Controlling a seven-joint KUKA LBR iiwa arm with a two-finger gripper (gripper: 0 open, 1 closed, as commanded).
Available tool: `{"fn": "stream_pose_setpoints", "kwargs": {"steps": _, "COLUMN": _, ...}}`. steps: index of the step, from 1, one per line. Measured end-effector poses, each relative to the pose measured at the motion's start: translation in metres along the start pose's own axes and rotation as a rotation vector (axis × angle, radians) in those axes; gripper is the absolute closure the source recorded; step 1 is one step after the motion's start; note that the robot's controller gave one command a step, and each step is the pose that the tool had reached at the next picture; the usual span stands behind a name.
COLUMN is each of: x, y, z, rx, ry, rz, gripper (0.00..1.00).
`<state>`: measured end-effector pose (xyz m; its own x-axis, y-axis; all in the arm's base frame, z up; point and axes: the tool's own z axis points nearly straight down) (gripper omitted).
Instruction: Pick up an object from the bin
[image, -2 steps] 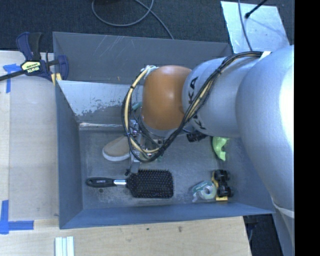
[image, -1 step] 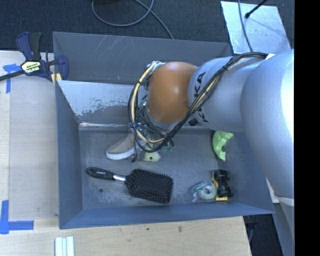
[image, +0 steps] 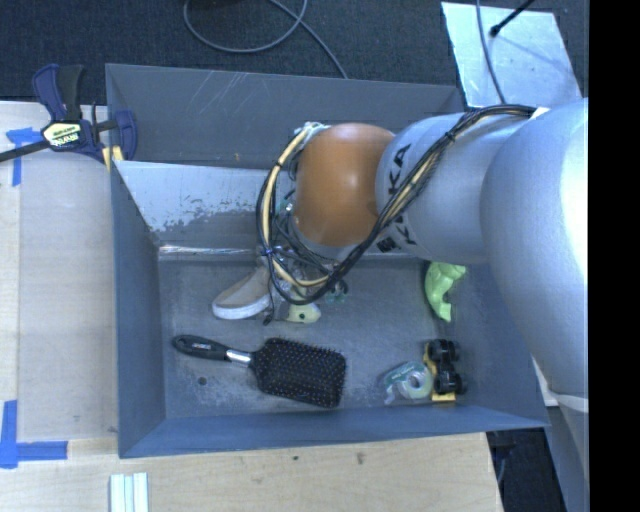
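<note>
Arm (image: 470, 190) lettered KUKA hangs just above a pale shoe (image: 240, 297).

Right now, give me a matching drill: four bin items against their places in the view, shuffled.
1 black hairbrush
2 green lump
3 yellow-and-black toy
4 beige shoe-like piece

A right side, middle height
B along the lower wall, left half
C upper left of the floor, beside the arm's cables
D lower right corner

Pairs: 1-B, 2-A, 3-D, 4-C
</note>
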<state>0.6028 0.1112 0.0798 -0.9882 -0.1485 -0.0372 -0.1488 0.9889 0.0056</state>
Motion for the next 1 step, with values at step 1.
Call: {"fn": "stream_pose_setpoints", "kwargs": {"steps": 1, "x": 0.0022, "y": 0.0026, "z": -0.0444, "rx": 0.004, "ry": 0.022, "rz": -0.003, "gripper": 1.0}}
